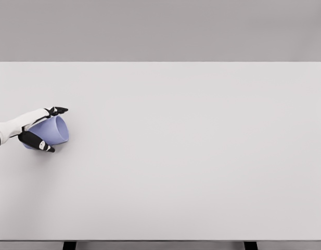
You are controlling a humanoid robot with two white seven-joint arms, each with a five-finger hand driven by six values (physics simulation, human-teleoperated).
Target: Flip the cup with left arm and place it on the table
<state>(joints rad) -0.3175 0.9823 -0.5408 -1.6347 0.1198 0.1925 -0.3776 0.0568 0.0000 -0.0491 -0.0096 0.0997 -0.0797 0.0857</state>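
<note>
Reaching in from the left edge, the left hand (38, 129) grips the pale blue cup (52, 131), dark fingers (59, 110) over its top and thumb beneath; the cup lies tilted on its side, open mouth facing right. It sits at the left part of the white table (191, 156), low over the surface; whether it touches is unclear.

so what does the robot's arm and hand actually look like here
Only the left arm shows. It is a smooth white forearm with a dark band right at the picture's edge. The left hand is white across the back, with black fingers that carry small pale patches. No cables or markings are visible.
</note>
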